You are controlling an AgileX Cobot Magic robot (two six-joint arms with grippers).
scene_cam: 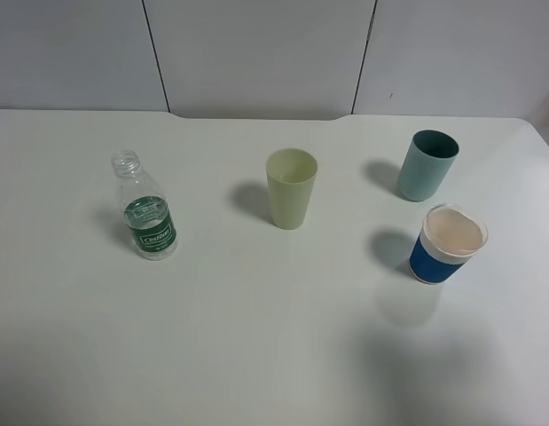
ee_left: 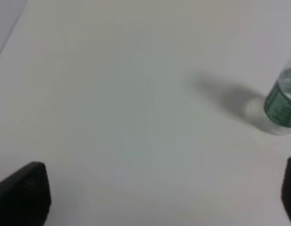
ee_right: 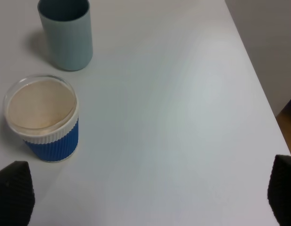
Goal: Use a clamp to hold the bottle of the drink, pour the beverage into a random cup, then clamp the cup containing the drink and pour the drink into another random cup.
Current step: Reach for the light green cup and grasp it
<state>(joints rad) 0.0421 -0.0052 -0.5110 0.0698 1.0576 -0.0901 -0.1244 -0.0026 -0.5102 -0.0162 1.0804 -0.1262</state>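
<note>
An uncapped clear bottle [scene_cam: 148,213] with a green label stands upright on the left of the white table; I cannot tell how much beverage it holds. The left wrist view catches its labelled lower part [ee_left: 282,103] ahead and off to one side of my left gripper [ee_left: 157,197], whose black fingertips [ee_left: 23,193] stand wide apart with nothing between them. The pale yellow-green cup [scene_cam: 291,188] stands mid-table. My right gripper [ee_right: 147,193] is open too, over bare table beside the blue-banded cup [ee_right: 44,120]. Neither clamp shows in the exterior high view.
A teal tumbler [scene_cam: 427,165] stands at the back right, also seen by the right wrist camera [ee_right: 66,33]. The blue-banded white cup [scene_cam: 447,244] sits just in front of it. The table's right edge [ee_right: 258,80] runs close to the right gripper.
</note>
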